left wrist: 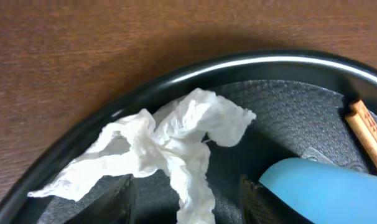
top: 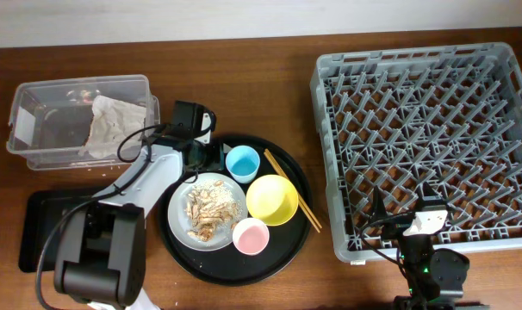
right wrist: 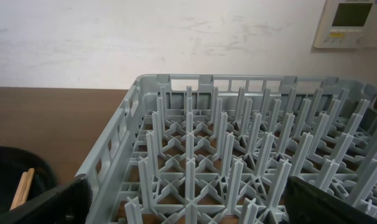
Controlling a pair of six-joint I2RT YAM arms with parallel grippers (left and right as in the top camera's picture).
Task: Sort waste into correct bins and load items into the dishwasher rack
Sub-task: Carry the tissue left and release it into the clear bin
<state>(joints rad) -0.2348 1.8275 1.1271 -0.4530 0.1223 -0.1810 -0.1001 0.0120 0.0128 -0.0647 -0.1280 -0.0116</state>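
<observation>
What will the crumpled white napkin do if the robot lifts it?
The napkin looks thin and wrinkly, so it will probably flop and dangle. It seems very light for its size. Its loose twisted ends might tear if tugged.

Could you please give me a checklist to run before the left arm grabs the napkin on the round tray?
The napkin lies between the left fingers: ok.
The left fingers are open: ok.
The blue cup is clear of them: cannot tell, it sits close to one.
The clear tub is open with room: ok.
The right fingers are out of the way: ok, at the rack.
</observation>
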